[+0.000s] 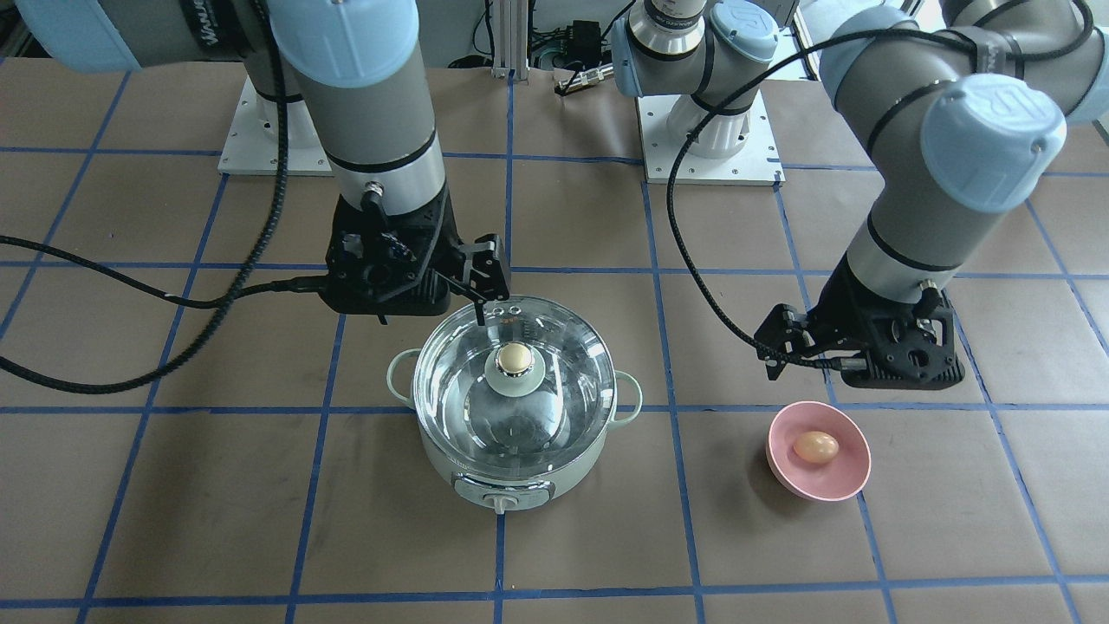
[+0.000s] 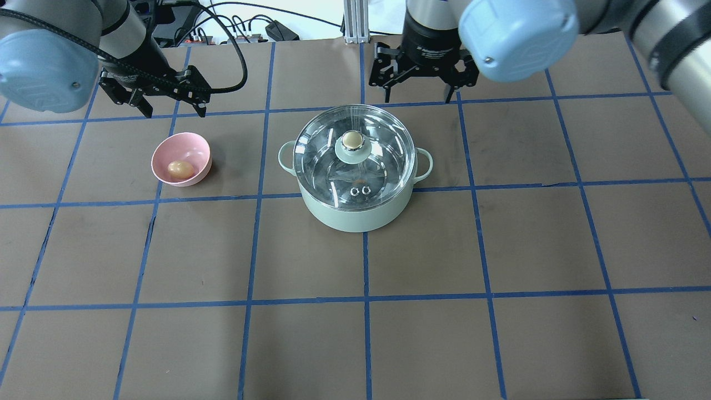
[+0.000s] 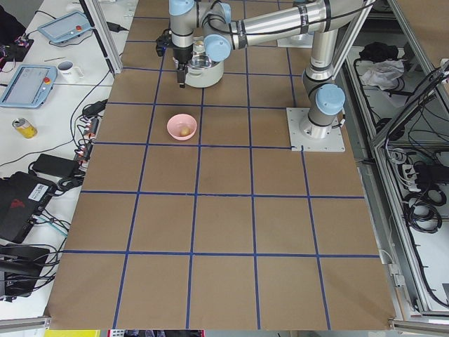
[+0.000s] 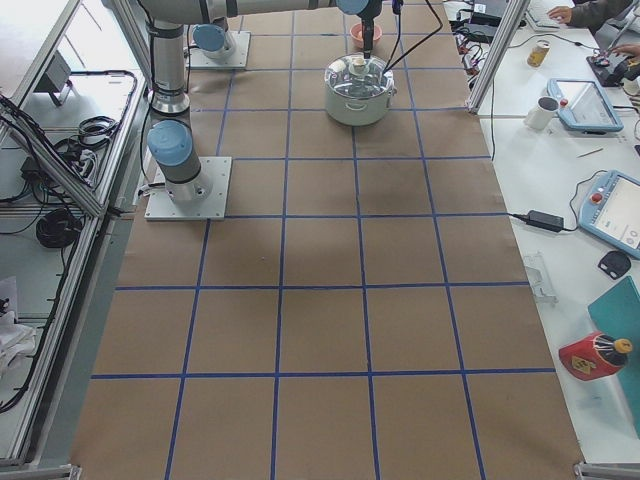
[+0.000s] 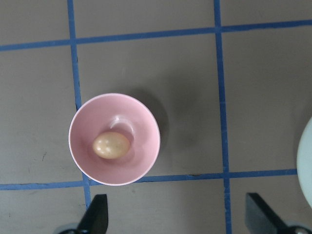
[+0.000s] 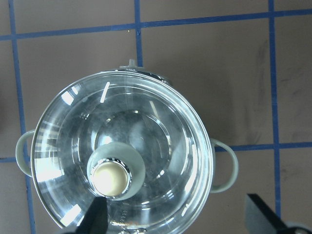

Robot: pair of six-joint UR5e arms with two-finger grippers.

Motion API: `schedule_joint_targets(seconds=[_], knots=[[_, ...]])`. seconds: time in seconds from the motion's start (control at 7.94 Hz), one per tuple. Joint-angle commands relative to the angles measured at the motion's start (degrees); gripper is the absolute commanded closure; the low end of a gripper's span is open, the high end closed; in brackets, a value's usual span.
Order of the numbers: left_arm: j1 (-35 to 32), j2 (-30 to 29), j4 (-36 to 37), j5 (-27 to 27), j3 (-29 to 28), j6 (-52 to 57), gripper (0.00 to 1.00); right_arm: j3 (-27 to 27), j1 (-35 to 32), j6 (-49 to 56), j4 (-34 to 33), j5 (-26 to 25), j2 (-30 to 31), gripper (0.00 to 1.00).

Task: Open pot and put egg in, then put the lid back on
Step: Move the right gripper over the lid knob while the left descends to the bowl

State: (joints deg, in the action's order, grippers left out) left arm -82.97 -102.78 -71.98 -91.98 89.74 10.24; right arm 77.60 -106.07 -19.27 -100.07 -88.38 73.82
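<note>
Lid [image 2: 383, 150] sits on the pot [image 2: 355, 219], egg [image 2: 180, 169] lies in its pink bowl [image 2: 195, 145], left hand [image 2: 175, 111] and right hand [image 2: 415, 93] hover spread, empty: nothing done yet.

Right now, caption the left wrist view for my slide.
Open left tool looks down on the egg in the pink bowl.

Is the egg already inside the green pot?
No, the egg lies in the pink bowl, apart from the pot, whose lid is on.
</note>
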Motion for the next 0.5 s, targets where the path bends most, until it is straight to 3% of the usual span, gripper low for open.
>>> schedule_joint_targets(seconds=[0.0, 0.38], knots=[[3.15, -8.02, 6.75, 0.04, 0.34, 5.91, 0.00, -0.88, -3.00, -3.23, -6.62, -0.13, -5.87, 0.00], [6.59, -13.65, 11.48, -0.04, 0.00, 9.18, 0.00, 0.70, -5.55, -3.23, -6.98, -2.68, -8.26, 0.00]])
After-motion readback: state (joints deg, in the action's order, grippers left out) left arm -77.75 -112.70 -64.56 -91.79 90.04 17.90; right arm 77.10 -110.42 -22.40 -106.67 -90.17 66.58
